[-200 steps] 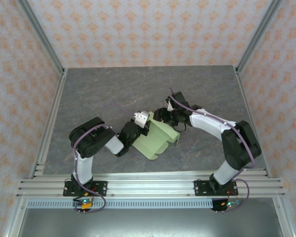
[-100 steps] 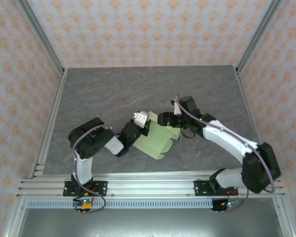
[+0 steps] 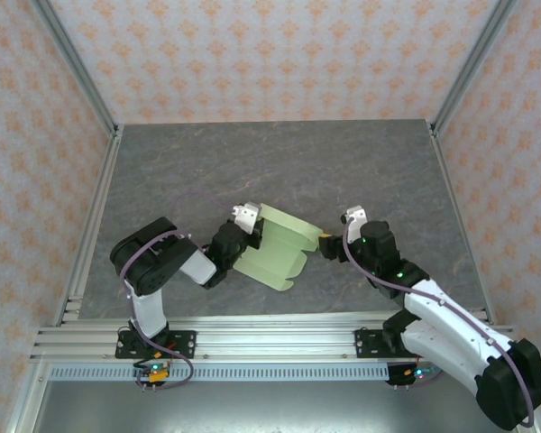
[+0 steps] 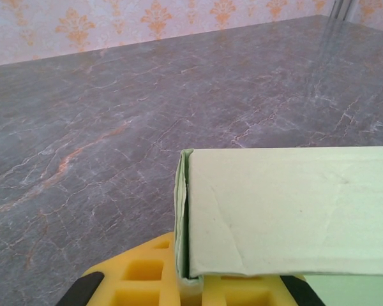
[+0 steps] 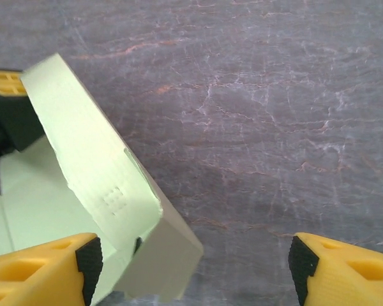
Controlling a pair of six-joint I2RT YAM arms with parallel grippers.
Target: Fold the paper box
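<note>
My left gripper [image 4: 190, 284] is clamped on the box's [image 3: 275, 253] left edge, steadying it mid-table [image 3: 180, 171]. My right gripper [image 5: 191, 271] stands wide beside the box's right corner, gripping nothing, ready to push a flap.

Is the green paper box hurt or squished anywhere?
A little. The paper box has a patch of tiny dents on one flap, and a wrinkle runs through the card near the left claw.
</note>
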